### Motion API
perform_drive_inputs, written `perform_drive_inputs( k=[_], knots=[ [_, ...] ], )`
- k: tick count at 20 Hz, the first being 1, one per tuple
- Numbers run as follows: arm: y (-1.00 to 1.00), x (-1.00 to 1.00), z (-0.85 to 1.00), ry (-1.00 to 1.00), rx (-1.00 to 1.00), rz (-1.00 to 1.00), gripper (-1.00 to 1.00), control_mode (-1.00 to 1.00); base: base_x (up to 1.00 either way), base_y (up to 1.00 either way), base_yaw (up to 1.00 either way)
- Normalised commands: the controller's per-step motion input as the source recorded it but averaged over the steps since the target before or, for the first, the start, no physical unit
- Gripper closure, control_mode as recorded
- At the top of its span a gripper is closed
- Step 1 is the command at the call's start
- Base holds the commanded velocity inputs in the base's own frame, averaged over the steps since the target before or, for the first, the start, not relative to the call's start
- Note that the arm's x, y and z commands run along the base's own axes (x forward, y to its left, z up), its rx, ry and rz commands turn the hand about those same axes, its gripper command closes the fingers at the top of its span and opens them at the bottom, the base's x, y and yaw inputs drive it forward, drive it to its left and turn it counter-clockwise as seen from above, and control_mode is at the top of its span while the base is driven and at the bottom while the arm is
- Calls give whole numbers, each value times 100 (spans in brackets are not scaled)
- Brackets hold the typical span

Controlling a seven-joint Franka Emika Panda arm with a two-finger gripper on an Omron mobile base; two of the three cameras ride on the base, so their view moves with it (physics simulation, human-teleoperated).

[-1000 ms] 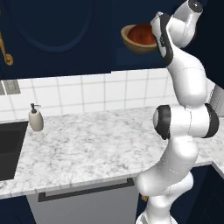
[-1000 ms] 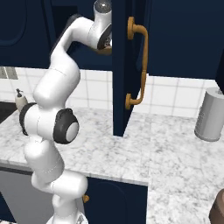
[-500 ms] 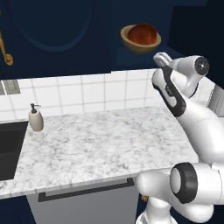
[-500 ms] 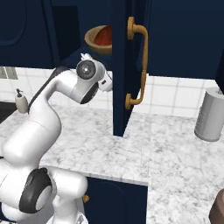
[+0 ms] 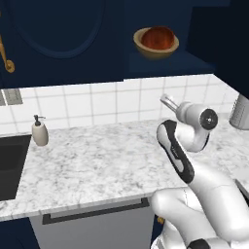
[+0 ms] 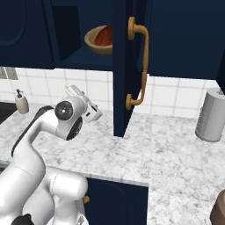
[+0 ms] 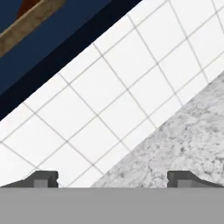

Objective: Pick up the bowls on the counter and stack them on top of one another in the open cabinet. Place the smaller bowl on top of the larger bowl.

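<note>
The small bowl (image 5: 158, 37) already sits inside the large bowl (image 5: 154, 50) in the open cabinet (image 5: 168, 65), so your stacking looks finished. Your gripper (image 7: 113, 178) is empty with fingers apart, low over the counter (image 5: 97, 165); nothing remains but parking the arm.

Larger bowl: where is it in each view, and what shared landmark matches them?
Left base view: the larger bowl sits upper centre-right on the open cabinet shelf, smaller bowl inside it.
Right base view: top centre-left, beside the door edge.
Hand view: top-left corner, cropped.
Shared landmark: the cabinet's shelf.

Even, soft rendered light (slight blur)
</note>
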Motion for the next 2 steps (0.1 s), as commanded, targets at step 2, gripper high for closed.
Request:
perform_drive_inputs(
  k=[2],
  knots=[
    [28,-49,-34,-12,-27,6,-100,-100,0,0,0]
  ],
)
